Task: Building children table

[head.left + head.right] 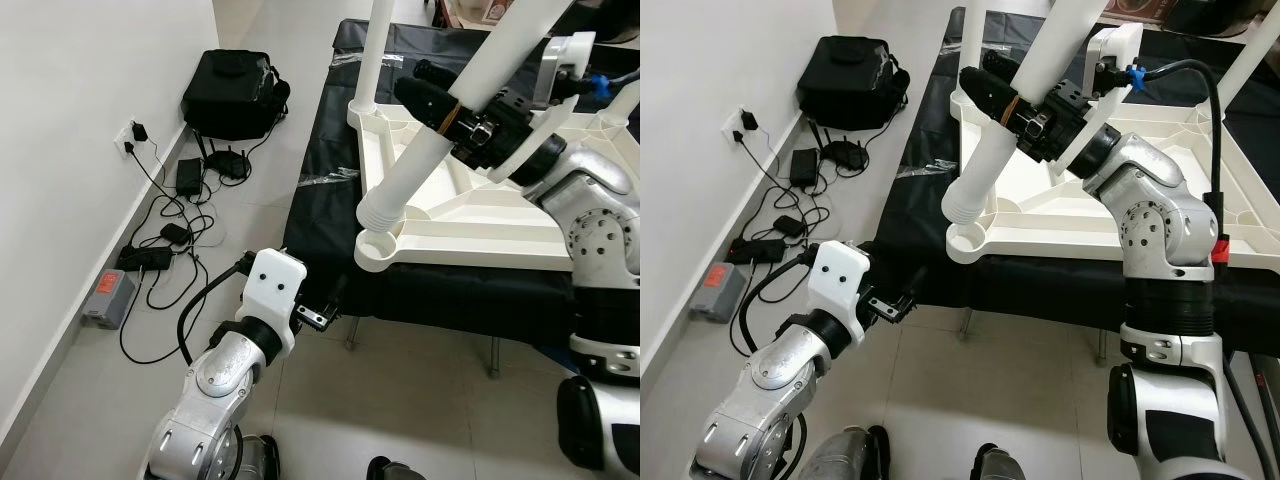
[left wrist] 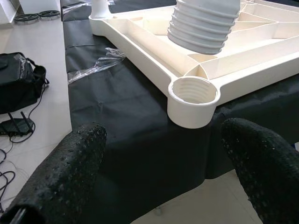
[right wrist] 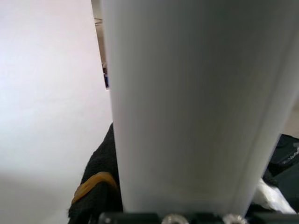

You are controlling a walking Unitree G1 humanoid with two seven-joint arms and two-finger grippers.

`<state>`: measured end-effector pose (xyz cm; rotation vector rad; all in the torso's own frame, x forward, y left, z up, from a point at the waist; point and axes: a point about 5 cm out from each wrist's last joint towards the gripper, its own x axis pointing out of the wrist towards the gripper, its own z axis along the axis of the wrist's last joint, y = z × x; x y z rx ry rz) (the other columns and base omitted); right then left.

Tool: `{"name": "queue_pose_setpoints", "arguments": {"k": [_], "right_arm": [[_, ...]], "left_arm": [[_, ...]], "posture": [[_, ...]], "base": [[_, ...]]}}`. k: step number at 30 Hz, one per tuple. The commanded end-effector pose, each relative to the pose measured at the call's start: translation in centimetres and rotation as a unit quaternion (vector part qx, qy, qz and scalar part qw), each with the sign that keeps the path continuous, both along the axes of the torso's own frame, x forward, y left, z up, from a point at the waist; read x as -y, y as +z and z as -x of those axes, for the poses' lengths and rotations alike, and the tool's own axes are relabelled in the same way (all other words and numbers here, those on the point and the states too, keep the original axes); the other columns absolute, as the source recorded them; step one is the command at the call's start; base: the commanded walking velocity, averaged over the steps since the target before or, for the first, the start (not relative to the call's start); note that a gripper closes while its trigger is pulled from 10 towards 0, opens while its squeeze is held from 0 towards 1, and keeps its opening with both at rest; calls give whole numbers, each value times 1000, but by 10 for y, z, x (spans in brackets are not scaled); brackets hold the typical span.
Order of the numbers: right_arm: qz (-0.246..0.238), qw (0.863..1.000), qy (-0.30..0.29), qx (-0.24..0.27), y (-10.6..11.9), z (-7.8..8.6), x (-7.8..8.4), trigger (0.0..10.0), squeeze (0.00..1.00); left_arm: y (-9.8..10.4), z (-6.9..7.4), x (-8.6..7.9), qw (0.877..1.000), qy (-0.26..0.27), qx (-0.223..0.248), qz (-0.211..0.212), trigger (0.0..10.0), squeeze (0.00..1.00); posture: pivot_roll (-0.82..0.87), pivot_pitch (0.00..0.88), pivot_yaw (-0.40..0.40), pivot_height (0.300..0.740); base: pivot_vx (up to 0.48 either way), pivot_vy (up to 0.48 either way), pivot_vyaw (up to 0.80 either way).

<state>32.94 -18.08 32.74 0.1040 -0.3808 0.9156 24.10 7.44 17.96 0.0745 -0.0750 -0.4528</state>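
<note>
A white table top (image 1: 480,215) lies upside down on a black-covered surface (image 1: 320,200). One white leg (image 1: 365,50) stands in its far left corner. My right gripper (image 1: 440,105) is shut on another white table leg (image 1: 430,150), held tilted. The leg's threaded end (image 2: 203,23) hovers just above the near left corner socket (image 2: 193,93), slightly off its centre. My left gripper (image 2: 163,140) is open, low at the front edge of the black surface (image 1: 315,315), and points at that socket from the front.
A black bag (image 1: 230,90) sits by the white wall on the left. Cables, adapters and a power strip (image 1: 165,240) trail along the floor, with a grey and orange device (image 1: 108,295) beside them. Clear plastic wrap (image 1: 330,175) lies on the black cover.
</note>
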Motion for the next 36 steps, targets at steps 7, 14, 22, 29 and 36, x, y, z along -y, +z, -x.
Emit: {"name": "queue_pose_setpoints", "arguments": {"k": [7, 14, 22, 29, 36], "right_arm": [[87, 994, 68, 19, -7, 12, 3, 10000, 0], [109, 989, 95, 30, -2, 9, 0, 10000, 0], [108, 989, 99, 26, -2, -7, -12, 10000, 0], [132, 983, 131, 1, -11, -16, -17, 10000, 0], [145, 978, 149, 1, -13, -19, -19, 10000, 0]], "left_arm": [[-10, 8, 3, 999, -26, -19, -5, 10000, 0], [-10, 12, 9, 998, -52, -24, 9, 10000, 0], [-9, 18, 17, 996, -82, -29, 11, 10000, 0], [-17, 27, 19, 992, -112, -53, 3, 10000, 0], [-16, 30, 21, 992, -115, -55, 5, 10000, 0]], "posture": [[147, 159, -52, 740], [147, 162, -56, 740], [157, 165, -58, 740], [162, 176, -60, 740], [167, 182, -61, 740]], "base": [[0, 0, 0], [0, 0, 0], [0, 0, 0], [0, 0, 0], [0, 0, 0]]}}
